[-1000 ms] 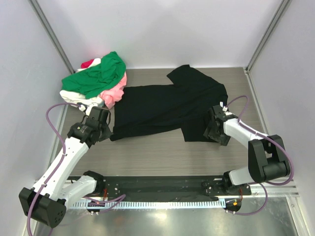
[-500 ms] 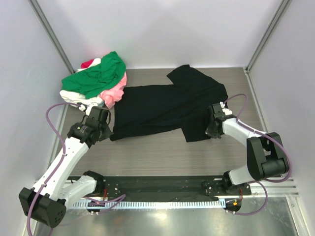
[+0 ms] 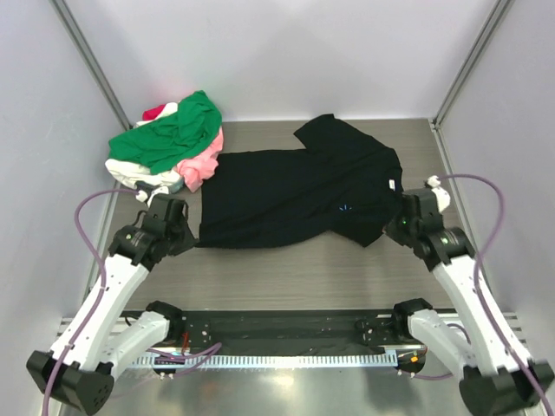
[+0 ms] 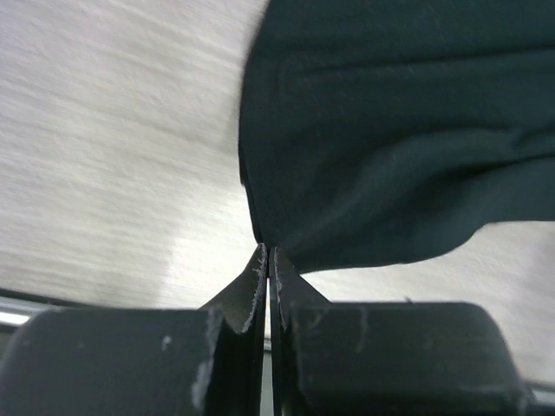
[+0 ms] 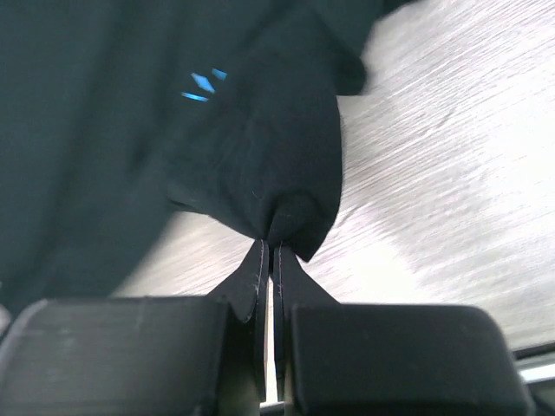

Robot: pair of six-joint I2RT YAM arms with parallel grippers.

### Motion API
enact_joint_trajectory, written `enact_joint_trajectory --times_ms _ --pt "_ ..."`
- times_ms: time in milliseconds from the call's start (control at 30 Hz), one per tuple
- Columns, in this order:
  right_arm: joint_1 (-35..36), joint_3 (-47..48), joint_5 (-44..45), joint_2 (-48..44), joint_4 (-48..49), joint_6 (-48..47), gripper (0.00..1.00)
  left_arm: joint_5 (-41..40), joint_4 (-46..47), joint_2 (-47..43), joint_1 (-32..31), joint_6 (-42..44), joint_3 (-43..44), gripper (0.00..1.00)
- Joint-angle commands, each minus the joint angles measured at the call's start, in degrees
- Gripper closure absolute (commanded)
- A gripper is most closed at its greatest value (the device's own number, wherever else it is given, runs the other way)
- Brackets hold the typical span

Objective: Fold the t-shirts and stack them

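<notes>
Bare table (image 3: 286, 264) runs open along the frame's lower middle. The black t-shirt (image 3: 295, 195) spreads across the centre, with the green t-shirt (image 3: 169, 134) heaped upper left. The left pincer (image 3: 192, 236) is clamped on its lower-left corner, and the right pincer (image 3: 390, 229) on its lower-right edge.

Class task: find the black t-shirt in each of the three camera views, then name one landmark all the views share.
Top external: black t-shirt spread over the middle of the table.
Left wrist: the shirt fills the upper right, its corner pinched in the left gripper.
Right wrist: the shirt fills the upper left, a fold pinched in the right gripper.
Shared landmark: the wood-grain table surface, bare beside the shirt in every view.
</notes>
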Motion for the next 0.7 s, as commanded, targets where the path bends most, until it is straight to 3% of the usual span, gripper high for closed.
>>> enact_joint_trajectory --times_ms 0,433,567,667 --pt "0.0 3.4 -0.1 -8.4 -12.4 5.1 0.99 5.0 -4.4 -4.1 0.3 -2.2 0.0 1.0" --pt "-0.3 7.8 -5.2 -27.6 -32.2 9.7 0.99 7.4 -18.2 -14.7 0.4 -2.6 -2.0 1.0" --pt "-0.4 8.6 -5.4 -28.6 -33.5 9.7 0.99 7.9 -18.9 -15.6 0.3 -2.0 -3.6 1.0" --pt "-0.4 8.4 -5.2 -26.8 -29.3 8.7 0.99 8.5 -16.6 -13.9 0.4 -1.8 -4.3 1.0"
